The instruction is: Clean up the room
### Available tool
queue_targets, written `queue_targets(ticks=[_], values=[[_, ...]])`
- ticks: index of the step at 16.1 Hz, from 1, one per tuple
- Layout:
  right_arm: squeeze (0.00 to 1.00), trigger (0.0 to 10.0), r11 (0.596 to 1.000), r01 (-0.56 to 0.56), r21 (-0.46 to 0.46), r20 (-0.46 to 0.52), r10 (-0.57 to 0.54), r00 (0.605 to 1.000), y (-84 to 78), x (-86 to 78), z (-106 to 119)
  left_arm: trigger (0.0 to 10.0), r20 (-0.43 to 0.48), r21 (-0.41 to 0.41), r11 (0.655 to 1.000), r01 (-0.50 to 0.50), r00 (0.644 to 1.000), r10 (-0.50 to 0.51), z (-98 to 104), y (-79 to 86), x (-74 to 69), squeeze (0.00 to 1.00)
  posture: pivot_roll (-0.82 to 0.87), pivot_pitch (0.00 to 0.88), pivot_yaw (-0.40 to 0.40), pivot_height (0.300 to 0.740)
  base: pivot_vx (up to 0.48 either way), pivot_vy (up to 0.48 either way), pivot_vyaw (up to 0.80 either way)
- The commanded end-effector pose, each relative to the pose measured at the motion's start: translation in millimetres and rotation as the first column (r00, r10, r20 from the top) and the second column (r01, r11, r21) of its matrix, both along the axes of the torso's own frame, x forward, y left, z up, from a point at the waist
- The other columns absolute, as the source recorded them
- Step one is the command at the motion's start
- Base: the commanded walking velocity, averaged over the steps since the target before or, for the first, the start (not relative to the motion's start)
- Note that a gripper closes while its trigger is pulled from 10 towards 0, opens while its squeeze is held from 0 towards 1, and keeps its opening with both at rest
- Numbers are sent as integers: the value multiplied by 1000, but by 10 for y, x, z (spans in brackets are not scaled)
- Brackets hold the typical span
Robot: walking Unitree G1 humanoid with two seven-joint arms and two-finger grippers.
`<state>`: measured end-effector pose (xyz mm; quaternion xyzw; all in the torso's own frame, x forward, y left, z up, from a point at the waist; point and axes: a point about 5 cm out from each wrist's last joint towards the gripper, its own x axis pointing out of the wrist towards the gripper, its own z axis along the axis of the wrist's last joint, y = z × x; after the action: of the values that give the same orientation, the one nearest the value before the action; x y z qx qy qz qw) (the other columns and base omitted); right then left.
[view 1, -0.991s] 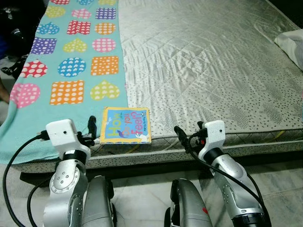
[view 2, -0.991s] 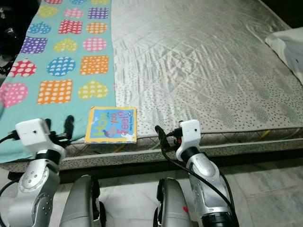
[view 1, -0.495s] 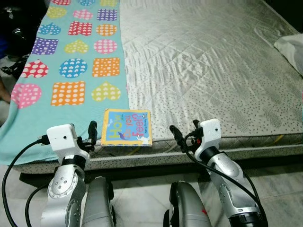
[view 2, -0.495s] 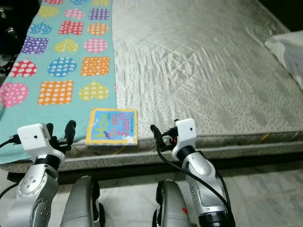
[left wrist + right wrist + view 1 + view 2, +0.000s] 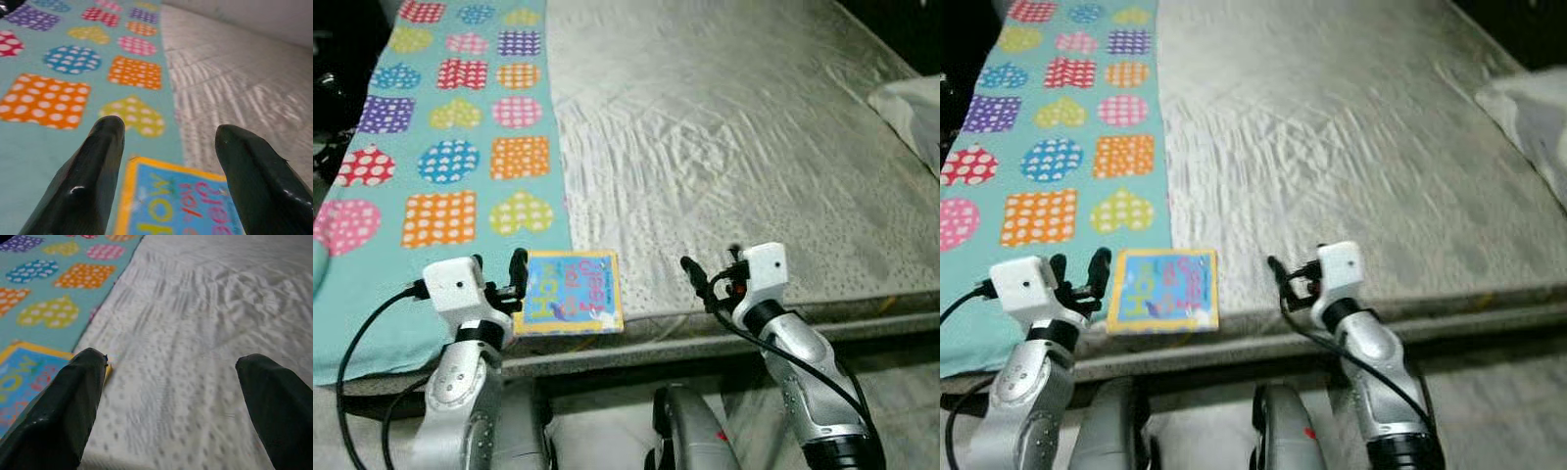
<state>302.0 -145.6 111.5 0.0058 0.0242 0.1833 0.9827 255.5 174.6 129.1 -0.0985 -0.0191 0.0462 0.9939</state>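
Observation:
A small square book (image 5: 570, 292) with a blue cover, yellow border and colourful lettering lies flat at the near edge of the bed, half on the teal blanket (image 5: 440, 166). My left gripper (image 5: 499, 272) hovers open just beside the book's left edge; in the left wrist view the book (image 5: 181, 205) lies low between the two black fingers (image 5: 98, 161). My right gripper (image 5: 710, 262) is open over the bare mattress (image 5: 734, 147), a short way right of the book, with nothing between its fingers. The book's corner (image 5: 24, 377) appears beside one right finger.
The teal blanket, printed with dotted hearts and squares, covers the bed's left strip. A white pillow or cloth (image 5: 911, 103) lies at the far right edge. Pale tiled floor (image 5: 901, 372) runs below the mattress edge. A dark object (image 5: 328, 88) sits left of the bed.
Both grippers have come forward over the bed's near edge. The left one now sits right beside the book. The view has shifted a little and is slightly blurred.

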Motion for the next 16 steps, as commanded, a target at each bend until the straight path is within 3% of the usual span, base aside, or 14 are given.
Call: queue_targets(ticks=[1, 9, 16], values=[[0, 10000, 1000, -31, 6, 0, 31, 1000, 87, -5, -2, 10000, -5, 10, 1000, -16, 1000, 16, -13, 59, -30, 0, -77, 207, -64, 597, 412, 0, 0], [0, 10000, 1000, -28, 4, -9, 28, 1000, 85, 4, -21, 10000, -23, -23, 999, -40, 999, 40, -34, 64, -15, 0, -75, 210, -67, 597, 0, 0, 0], [0, 10000, 1000, -27, -1, -9, 27, 1000, 83, 5, -22, 10000, -19, -39, 999, -35, 999, 34, -27, 50, -8, 0, -78, 215, -70, 597, 0, 443, 0]])
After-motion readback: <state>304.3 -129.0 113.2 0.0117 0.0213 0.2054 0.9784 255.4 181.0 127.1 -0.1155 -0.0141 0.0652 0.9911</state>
